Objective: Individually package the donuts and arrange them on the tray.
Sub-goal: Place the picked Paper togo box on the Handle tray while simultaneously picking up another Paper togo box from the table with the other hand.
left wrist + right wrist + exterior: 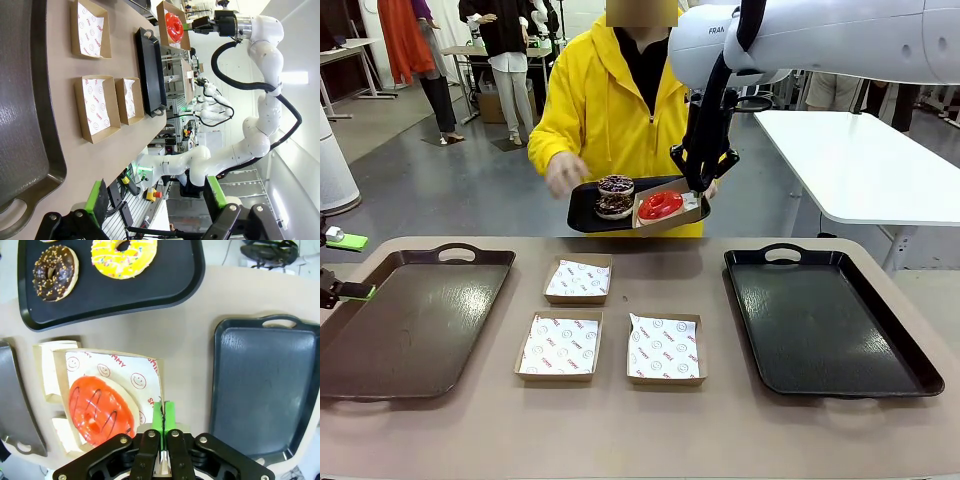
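Three boxes (558,346), each lined with printed paper, lay at the middle of the table (620,440): two in the near row and one behind the left of these. A brown tray (410,320) lay to their left and a black tray (820,320) to their right.

The left gripper (348,266) was at the table's left edge, beside the brown tray. Its fingers (97,200) stood wide apart and held nothing.

The right gripper (698,192) was raised over the table's far side. Its fingers (158,415) were pressed fully together on the right edge of a held box (665,222), pinching the rim and the paper liner. The held box was tilted and clear of the table. The red donut (661,205) lay inside it on the liner.

Behind the held box, a third tray (582,215) was off the table in front of a person at the far side. The sprinkled donut (616,184) and the crumb donut (614,206) lay on it, left of the held box. In the right wrist view the yellow donut (124,255) lay on it just beside the crumb donut.
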### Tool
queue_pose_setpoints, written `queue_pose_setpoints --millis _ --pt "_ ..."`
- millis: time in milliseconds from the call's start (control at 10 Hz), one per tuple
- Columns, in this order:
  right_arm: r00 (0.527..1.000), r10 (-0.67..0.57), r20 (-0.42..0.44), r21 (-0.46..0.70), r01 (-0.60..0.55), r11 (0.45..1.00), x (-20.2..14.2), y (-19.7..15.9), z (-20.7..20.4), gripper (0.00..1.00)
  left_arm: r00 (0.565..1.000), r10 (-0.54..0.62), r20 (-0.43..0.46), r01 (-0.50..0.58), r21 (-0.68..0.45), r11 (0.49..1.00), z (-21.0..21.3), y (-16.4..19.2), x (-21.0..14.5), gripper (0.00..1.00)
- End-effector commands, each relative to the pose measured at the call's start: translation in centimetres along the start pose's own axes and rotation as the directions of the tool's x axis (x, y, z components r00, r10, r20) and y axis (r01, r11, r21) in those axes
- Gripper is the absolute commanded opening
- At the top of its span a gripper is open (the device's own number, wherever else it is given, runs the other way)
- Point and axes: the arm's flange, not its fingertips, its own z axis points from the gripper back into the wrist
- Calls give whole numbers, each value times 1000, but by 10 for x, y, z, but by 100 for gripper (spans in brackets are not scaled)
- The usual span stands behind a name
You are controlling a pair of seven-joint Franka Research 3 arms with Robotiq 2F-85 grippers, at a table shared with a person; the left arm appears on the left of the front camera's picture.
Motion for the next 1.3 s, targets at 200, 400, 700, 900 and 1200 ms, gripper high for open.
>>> queue_pose_setpoints --millis 200,400,700,900,1200 --pt "1000 0 0 0 0 1000 0 0 0 1 1000 0 0 0 0 1000 0 0 0 100" --pt "999 32 2 17 -32 999 -25 -37 16 1 1000 -15 21 12 132 991 -2 -26 27 100" --pt "1000 -6 11 23 6 1000 -65 -126 39 1 993 -33 -118 72 345 936 -28 -87 76 100" --pt "999 -43 -8 52 43 998 -83 -178 27 1 990 4 -139 63 478 876 -61 -110 111 100" --pt "998 -60 -13 61 61 996 -114 -231 -5 1 995 4 -97 69 732 678 -132 -125 156 100"
